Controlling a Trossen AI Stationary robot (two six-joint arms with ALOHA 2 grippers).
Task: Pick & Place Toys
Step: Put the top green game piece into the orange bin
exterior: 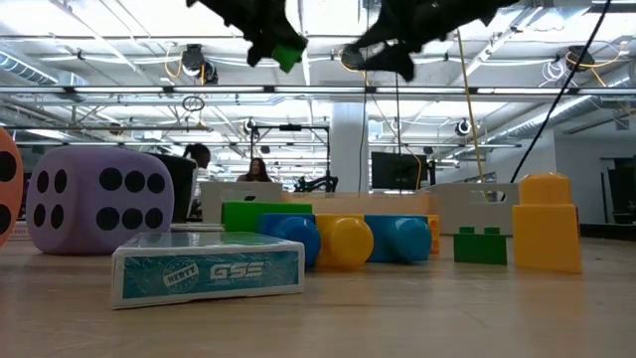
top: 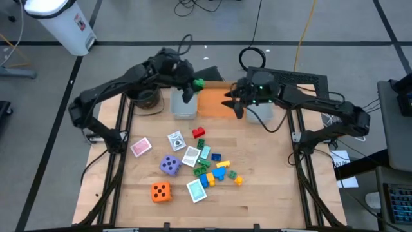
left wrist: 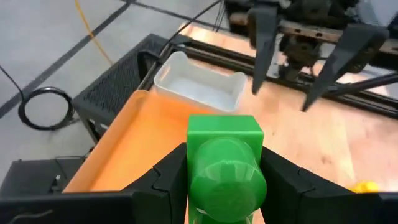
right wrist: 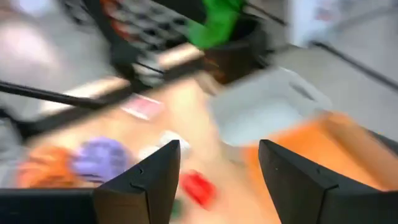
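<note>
1. While the left hand (top: 192, 84) hovered in the upper middle of the high view, its fingers were clamped on a green brick (left wrist: 225, 163), above the grey bin (top: 183, 103) and orange bin (top: 212, 103).
2. The brick looked light, rigid and smooth; gripping its flat sides seemed safest.
3. In the left wrist view, its rounded stud faced the camera, long axis running along the fingers.
4. The right hand (top: 233, 103) hung over the orange bin, partly open and empty.
5. Other toys lay scattered on the desk (top: 270, 187).
</note>
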